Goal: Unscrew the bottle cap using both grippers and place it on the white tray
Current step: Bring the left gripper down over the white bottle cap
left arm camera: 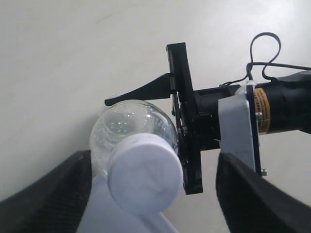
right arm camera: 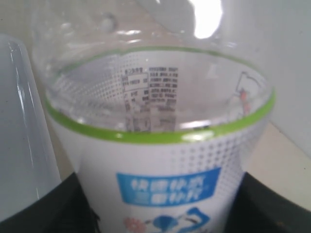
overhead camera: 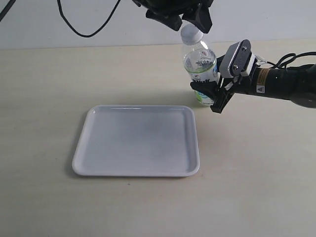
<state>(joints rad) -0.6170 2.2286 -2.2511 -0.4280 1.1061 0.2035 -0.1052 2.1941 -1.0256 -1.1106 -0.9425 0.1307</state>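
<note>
**Cap on bottle: right hand clamps the label, left hand wide over the cap**

Far left of the ext. view is pale tabletop (overhead camera: 44,74), w/ a black cable (overhead camera: 84,30) looping down from the top edge, its ends cut off. Centre-left, the white tray (overhead camera: 98,148) lies flat.

Just beyond the tray's far right corner is the bottle (overhead camera: 200,66), w/ the bottle cap (overhead camera: 191,34) on its neck. The bottle's long axis is near upright. Its top leans a bit left, toward the tray side, so the cap points up and slightly left.

The left hand (overhead camera: 190,27) comes down from the top edge and is mostly cut off. In the left wrist view its fingers (left arm camera: 48,194) stand wide on either side of the cap w/ clear gaps, not touching it.

To the right, the right hand (overhead camera: 206,96) reaches in roughly level and is closed on the lower label, one finger behind and one in front. The btm of the bottle shows below the front finger, but can't tell if it rests on the tabletop or is lifted.

The right wrist view is filled by the label, w/ a green band and a blue strip. The print is too blurred to read, and the hand's fingers show only as dark corners.
</note>
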